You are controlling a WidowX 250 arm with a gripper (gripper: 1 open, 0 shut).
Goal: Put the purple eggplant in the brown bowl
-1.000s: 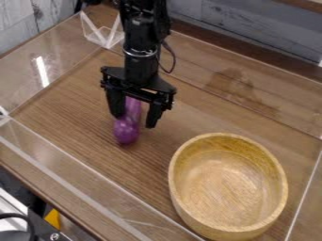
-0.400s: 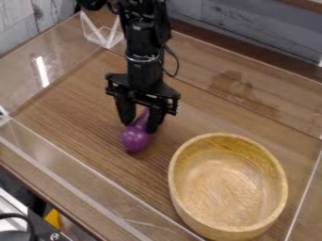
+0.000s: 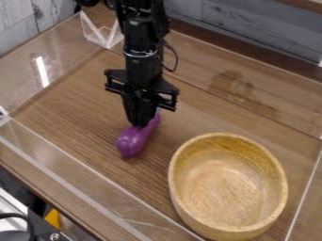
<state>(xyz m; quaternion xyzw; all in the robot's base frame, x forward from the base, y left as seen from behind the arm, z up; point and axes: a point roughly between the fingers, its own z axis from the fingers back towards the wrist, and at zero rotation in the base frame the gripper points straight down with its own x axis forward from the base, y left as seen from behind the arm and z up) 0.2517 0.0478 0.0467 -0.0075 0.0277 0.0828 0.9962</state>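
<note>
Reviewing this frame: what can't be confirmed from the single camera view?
- Contact between the hand and the purple eggplant: the fingers cover its upper end.
- Whether the eggplant rests on the table or is just lifted: the angle hides its underside.
- The brown bowl: its underside is hidden from this angle.

We see bare wooden tabletop [image 3: 239, 89] open toward the far right corner. The large round light-brown wooden bowl [image 3: 228, 185] fills the near right corner. Clear plastic walls [image 3: 51, 155] fence the left and near edges. The black gripper [image 3: 142, 120] stands mid-table over the small purple eggplant [image 3: 136, 137].
</note>
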